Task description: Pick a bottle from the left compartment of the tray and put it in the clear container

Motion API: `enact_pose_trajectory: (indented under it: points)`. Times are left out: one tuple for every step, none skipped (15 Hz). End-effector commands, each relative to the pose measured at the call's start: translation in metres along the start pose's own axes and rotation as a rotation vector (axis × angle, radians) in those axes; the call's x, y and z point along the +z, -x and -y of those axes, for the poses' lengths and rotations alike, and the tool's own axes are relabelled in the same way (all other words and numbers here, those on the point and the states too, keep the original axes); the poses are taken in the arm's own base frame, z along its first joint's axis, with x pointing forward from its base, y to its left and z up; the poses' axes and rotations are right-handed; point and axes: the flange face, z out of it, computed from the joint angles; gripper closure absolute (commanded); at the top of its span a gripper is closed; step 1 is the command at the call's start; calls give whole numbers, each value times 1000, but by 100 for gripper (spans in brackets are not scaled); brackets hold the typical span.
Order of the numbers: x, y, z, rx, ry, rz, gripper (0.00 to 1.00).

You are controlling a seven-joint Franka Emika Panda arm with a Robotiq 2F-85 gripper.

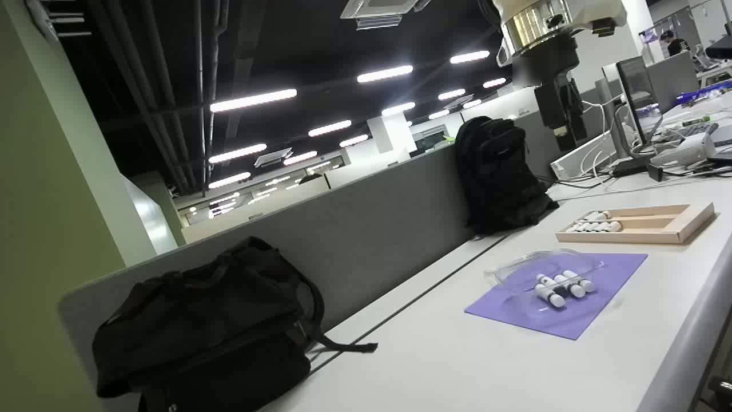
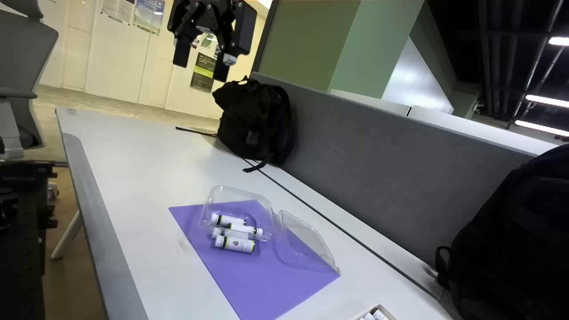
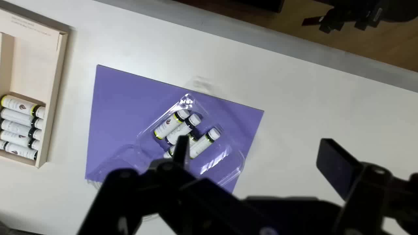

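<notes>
"Purple mat (image 3: 112, 104) on the white desk (image 1: 412, 349), and the clear container (image 3: 213, 162) sits on it with its lid (image 2: 306, 238) spread out to one side. What else is around?"

"One black backpack (image 1: 200, 337) by the grey partition (image 1: 394, 214), a second backpack (image 1: 497, 171) farther along it, and a monitor (image 1: 639, 100) out past the wooden tray (image 1: 652, 237)."

"What's in the container?"

"Four white-labelled bottles (image 3: 179, 132), lying down, partly hidden behind one black finger (image 3: 181, 150) in the wrist view."

"And the tray's own?"

"Those tray bottles (image 3: 19, 128) lie on their sides, packed at one end. Five show in the wrist view, right at its border; which compartment counts as the left, I can't tell from here."

"How are they placed against the jaws?"

"Well below and well off to the side, with the mat between. The container is nearer to being underneath."

"And the jaws?"

"Spread wide. The gripper (image 2: 200, 63) hangs high over the desk, both fingers far apart, just air between them, well away from every bottle."
</notes>
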Motion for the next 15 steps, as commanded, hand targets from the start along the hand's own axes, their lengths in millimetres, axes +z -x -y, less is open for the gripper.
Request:
enact_pose_trajectory:
  points:
    - [-1, 0, 0, 0, 0, 1, 0]
    - [0, 0, 0, 0, 0, 1, 0]
    - [0, 0, 0, 0, 0, 1, 0]
    - [0, 0, 0, 0, 0, 1, 0]
    - [0, 0, 0, 0, 0, 1, 0]
    - [0, 0, 0, 0, 0, 1, 0]
    - [0, 0, 0, 0, 0, 2, 0]
    - [0, 0, 0, 0, 0, 2, 0]
    - [0, 0, 0, 0, 0, 2, 0]
    - [-3, -4, -10, -58, 31, -32, 0]
    - [-4, -7, -17, -114, 48, -37, 0]
    - [-5, -12, -28, -166, 64, -44, 0]
    - [-5, -17, -39, -220, 81, -41, 0]
    - [-6, -23, -51, -255, 106, -42, 0]
    - [-6, -28, -63, -284, 129, -40, 0]
